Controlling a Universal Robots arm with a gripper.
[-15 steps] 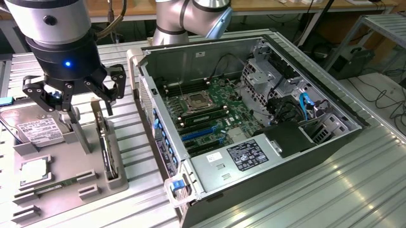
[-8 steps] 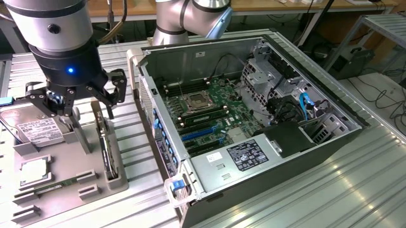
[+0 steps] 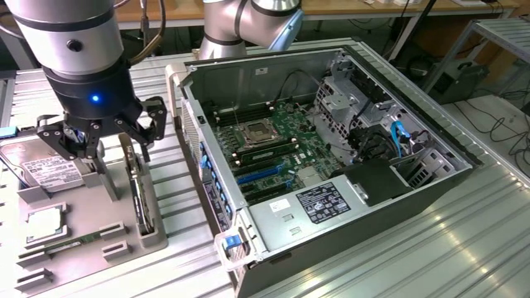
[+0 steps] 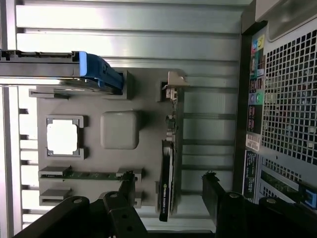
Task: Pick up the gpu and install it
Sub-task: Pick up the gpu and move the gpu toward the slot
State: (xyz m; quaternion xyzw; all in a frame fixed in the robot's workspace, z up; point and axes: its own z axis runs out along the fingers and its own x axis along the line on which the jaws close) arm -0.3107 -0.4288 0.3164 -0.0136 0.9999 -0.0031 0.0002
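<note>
The gpu (image 3: 139,197) stands on edge in a slot of the grey parts tray (image 3: 124,233), on the exterior view's left. In the wrist view the gpu (image 4: 167,171) appears as a thin black-and-green card with its silver bracket (image 4: 174,82) at one end. My gripper (image 3: 103,149) hangs just above the tray and is open. Seen from the wrist, my gripper (image 4: 169,178) has one black finger (image 4: 126,191) on each side of the card, apart from it, with nothing held.
The tray also holds a hard drive (image 3: 46,171), a CPU (image 3: 46,223) and a memory stick (image 3: 71,245). Right of the tray lies the open computer case (image 3: 431,186), with motherboard (image 3: 269,139) and blue slots (image 3: 257,177) exposed. All rest on a ribbed aluminium table (image 3: 414,261).
</note>
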